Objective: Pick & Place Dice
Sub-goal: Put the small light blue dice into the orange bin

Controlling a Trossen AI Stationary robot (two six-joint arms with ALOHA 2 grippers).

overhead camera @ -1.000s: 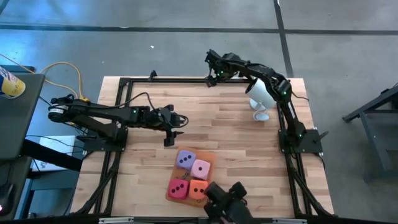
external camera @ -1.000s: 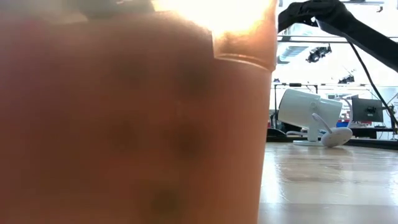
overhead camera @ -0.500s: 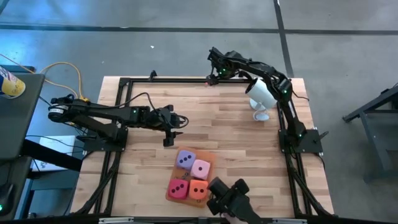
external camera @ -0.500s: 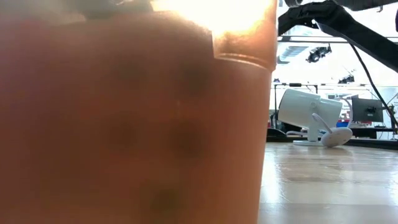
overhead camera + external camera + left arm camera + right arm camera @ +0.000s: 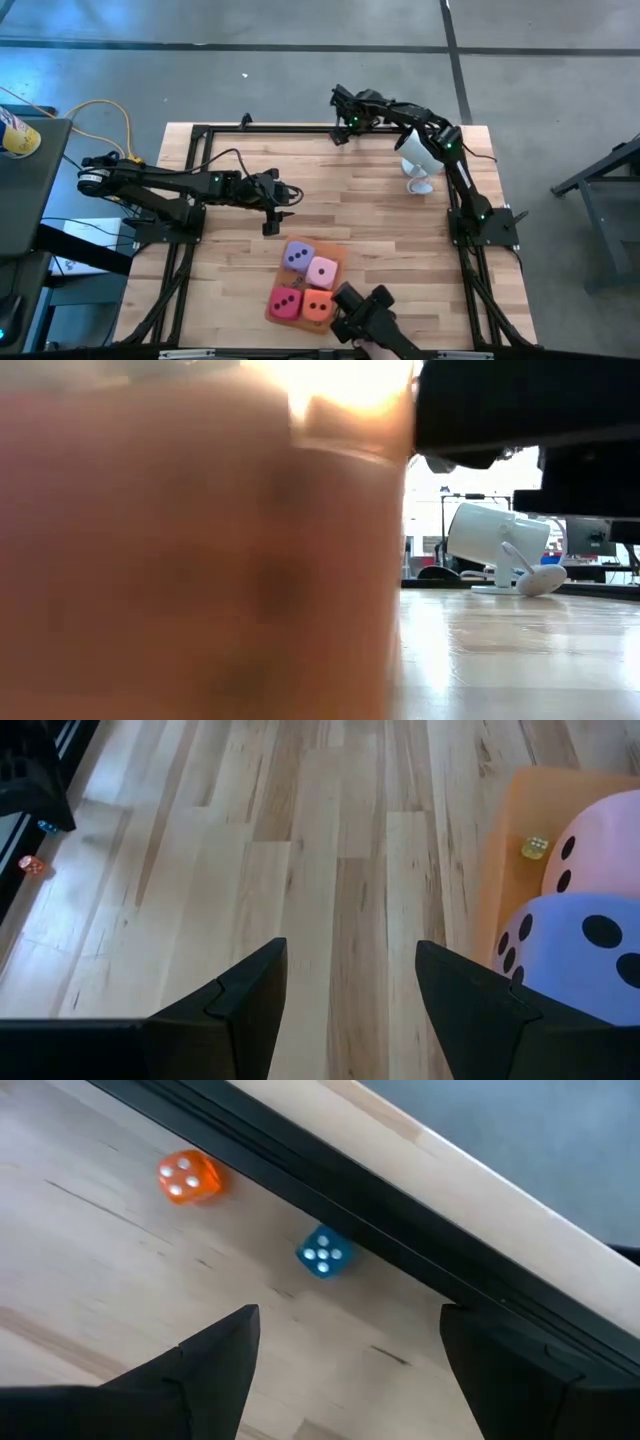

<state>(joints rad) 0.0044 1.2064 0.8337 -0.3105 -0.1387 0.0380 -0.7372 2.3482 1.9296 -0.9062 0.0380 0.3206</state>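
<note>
Four big soft dice sit close together on an orange mat point(image 5: 338, 262) near the table's front edge: purple point(image 5: 298, 257), pink point(image 5: 322, 270), red point(image 5: 287, 301) and orange point(image 5: 318, 304). The orange one fills the low view's left as a blur point(image 5: 200, 560). My right gripper point(image 5: 350, 1350) hangs open at the far edge point(image 5: 342, 126), pointing down above a small blue die point(image 5: 323, 1251) and a small orange die point(image 5: 189, 1177), both beside the black frame rail point(image 5: 400, 1230). My left gripper point(image 5: 350, 980) waits open above bare wood point(image 5: 271, 226), beyond the purple die point(image 5: 580, 955).
A white camera point(image 5: 418, 160) stands at the far right. A dark object point(image 5: 362, 312) sits at the near edge right beside the orange die and covers the low view's upper right point(image 5: 520, 410). A small yellow die point(image 5: 535, 847) lies on the mat. Open wood lies mid-table.
My right gripper has sunk toward the table at the far edge, staying open. The dark object at the near edge has shifted toward the big dice and now shows large in the low view.
</note>
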